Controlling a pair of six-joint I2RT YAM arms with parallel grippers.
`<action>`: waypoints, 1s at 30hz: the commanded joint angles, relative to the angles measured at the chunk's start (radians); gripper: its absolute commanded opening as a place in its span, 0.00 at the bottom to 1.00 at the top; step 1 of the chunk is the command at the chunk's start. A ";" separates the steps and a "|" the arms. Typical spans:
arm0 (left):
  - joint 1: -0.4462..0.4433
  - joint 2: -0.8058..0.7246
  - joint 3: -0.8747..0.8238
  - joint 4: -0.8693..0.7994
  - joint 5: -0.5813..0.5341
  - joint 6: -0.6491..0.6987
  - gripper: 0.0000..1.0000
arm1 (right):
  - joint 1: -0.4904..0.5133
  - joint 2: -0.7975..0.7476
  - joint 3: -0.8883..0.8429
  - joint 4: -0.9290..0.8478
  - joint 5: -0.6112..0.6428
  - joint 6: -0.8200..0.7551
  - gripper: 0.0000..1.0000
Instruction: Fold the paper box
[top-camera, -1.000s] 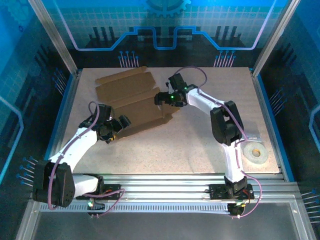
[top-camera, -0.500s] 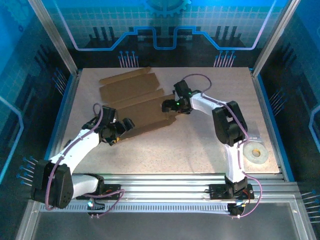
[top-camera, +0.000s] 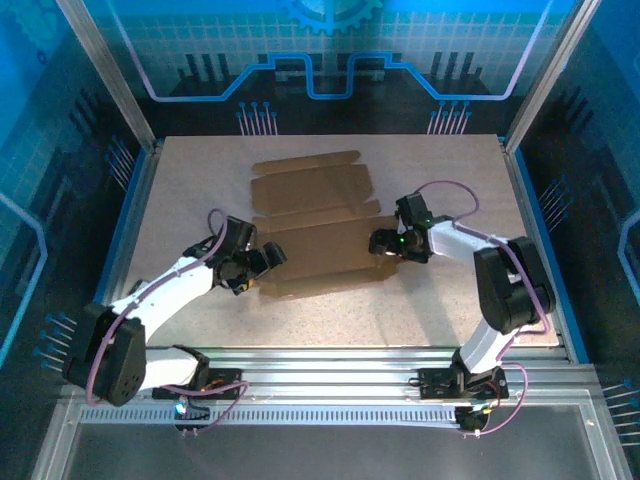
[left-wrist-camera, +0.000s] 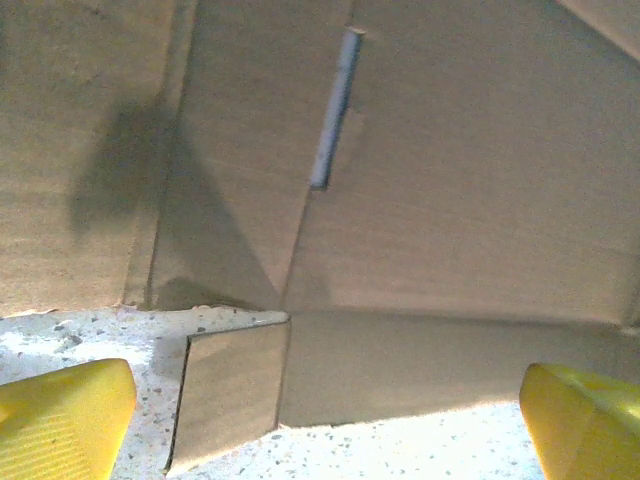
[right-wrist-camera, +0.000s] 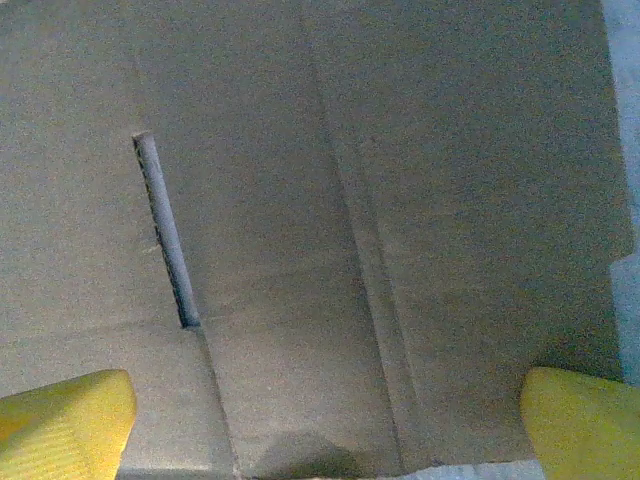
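Found the paper box (top-camera: 315, 225), a plain brown die-cut cardboard sheet with flaps and slots, lying unfolded and flat in the middle of the speckled beige tabletop (top-camera: 430, 310), long creases running left to right. Noted the narrower flaps along the far and near sides and the wider panels between them.

Saw the left gripper (top-camera: 265, 262) at the sheet's near-left corner, low over the surface. From the left wrist, saw its yellow fingertips (left-wrist-camera: 60, 410) spread wide apart, holding nothing, with a small cardboard flap (left-wrist-camera: 230, 395) and the sheet's near edge between them and a narrow cut slot (left-wrist-camera: 335, 110) further ahead on the paper box (left-wrist-camera: 450, 200).

Saw the right gripper (top-camera: 383, 243) at the sheet's right edge, also low. From the right wrist, saw its yellow fingertips (right-wrist-camera: 60, 415) likewise wide apart and empty above the paper box (right-wrist-camera: 400, 200), a second slot (right-wrist-camera: 165, 230) to the left of the creases. Could not tell whether either gripper touched the cardboard.

Beyond that, made out the ribbed aluminium rail (top-camera: 330, 360) along the table's near edge.
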 joint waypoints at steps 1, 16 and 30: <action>-0.016 0.060 0.060 -0.002 -0.041 -0.031 0.99 | -0.001 -0.099 -0.118 0.002 0.003 0.047 1.00; -0.021 0.390 0.300 -0.087 -0.135 0.041 0.99 | 0.173 -0.403 -0.345 -0.051 0.039 0.171 1.00; -0.018 0.613 0.498 -0.089 -0.141 0.065 0.99 | 0.390 -0.416 -0.384 -0.010 0.057 0.255 1.00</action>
